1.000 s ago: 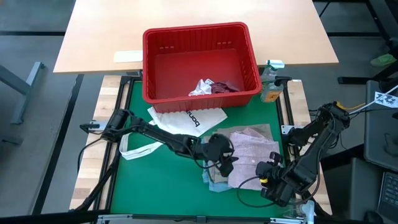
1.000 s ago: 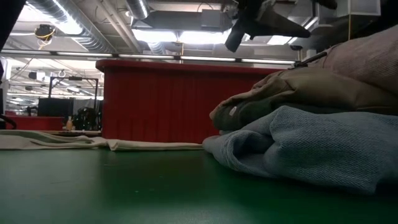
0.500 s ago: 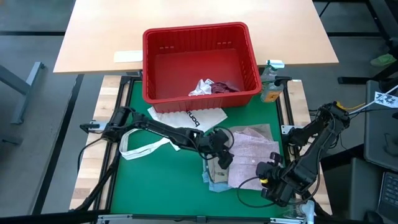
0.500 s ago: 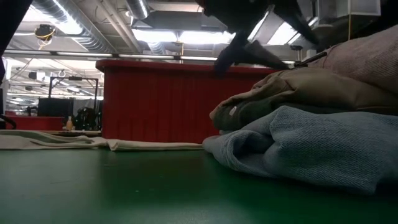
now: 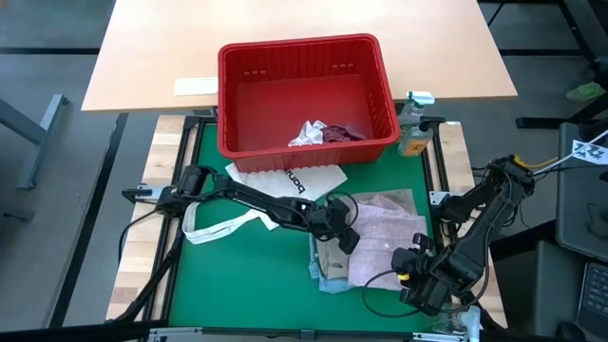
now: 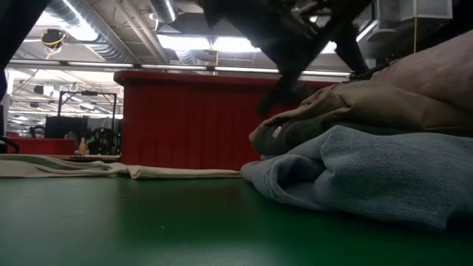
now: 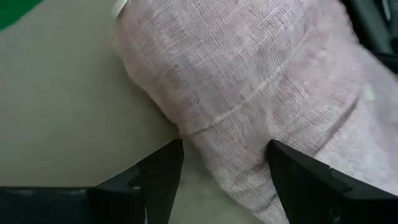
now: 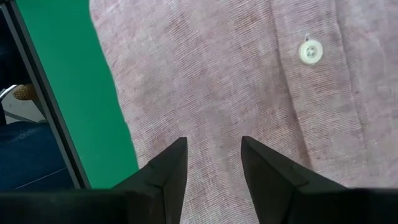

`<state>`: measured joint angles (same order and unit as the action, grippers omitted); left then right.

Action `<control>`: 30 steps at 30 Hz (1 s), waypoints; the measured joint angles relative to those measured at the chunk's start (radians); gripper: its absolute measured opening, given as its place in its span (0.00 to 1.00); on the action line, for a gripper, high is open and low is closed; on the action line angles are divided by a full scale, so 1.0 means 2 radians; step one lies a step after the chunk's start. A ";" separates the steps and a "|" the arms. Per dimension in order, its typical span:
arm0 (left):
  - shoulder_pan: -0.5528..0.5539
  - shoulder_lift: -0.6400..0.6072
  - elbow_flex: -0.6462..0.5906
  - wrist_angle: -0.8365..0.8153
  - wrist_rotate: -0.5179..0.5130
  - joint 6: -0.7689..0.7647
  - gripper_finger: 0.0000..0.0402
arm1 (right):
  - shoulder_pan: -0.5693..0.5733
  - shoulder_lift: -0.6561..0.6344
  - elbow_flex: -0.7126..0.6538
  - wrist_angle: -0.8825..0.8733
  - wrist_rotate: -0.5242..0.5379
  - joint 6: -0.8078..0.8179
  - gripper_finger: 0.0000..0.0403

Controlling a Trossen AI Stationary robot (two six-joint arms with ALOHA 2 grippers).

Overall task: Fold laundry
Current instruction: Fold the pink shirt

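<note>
We find the mottled pink garment [image 5: 385, 237] topping a folded stack on the green tabletop [image 5: 247, 275], over beige [image 7: 68, 106] and light blue [image 6: 369, 174] layers. The left gripper [image 7: 224, 165], released, straddles its folded edge; the right gripper [image 8: 213, 163], parted, hovers above it.

Green table mat [image 5: 247, 275]: folded laundry pile [image 5: 366, 242], white tote bag [image 5: 280, 179], red basket [image 5: 304, 95].

Left pincer [image 5: 344, 228], wider now, apparently lower by the pink garment [image 5: 385, 233].
</note>
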<state>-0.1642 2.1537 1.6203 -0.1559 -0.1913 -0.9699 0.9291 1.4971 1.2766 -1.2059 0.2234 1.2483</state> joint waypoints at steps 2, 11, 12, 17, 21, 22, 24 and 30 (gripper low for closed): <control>0.002 0.005 0.000 0.008 0.005 0.008 0.58 | 0.000 0.000 0.000 -0.001 0.000 0.000 0.38; 0.011 0.008 0.000 0.067 0.050 0.053 0.48 | 0.000 0.000 0.000 -0.023 -0.001 0.002 0.38; 0.011 0.008 0.000 0.076 0.056 0.055 0.44 | 0.000 0.000 0.000 -0.029 0.001 0.004 0.38; 0.011 0.008 0.000 0.084 0.064 0.058 0.18 | 0.000 0.000 0.000 -0.070 0.016 0.029 0.38; 0.014 0.006 0.000 0.083 0.066 0.058 0.03 | 0.000 0.000 0.000 -0.096 0.028 0.032 0.38; 0.014 0.004 0.000 0.082 0.068 0.058 0.03 | 0.000 0.000 0.000 -0.098 0.031 0.033 0.38; 0.017 -0.001 0.000 0.076 0.070 0.058 0.04 | 0.000 0.000 0.000 -0.097 0.033 0.033 0.38; 0.026 -0.008 0.000 0.072 0.093 0.058 0.05 | 0.000 0.000 0.000 -0.094 0.034 0.033 0.38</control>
<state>-0.1119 2.1384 1.6203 -0.0113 -0.0047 -0.8539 0.9291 1.4971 1.2766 -1.3949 0.2920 1.3136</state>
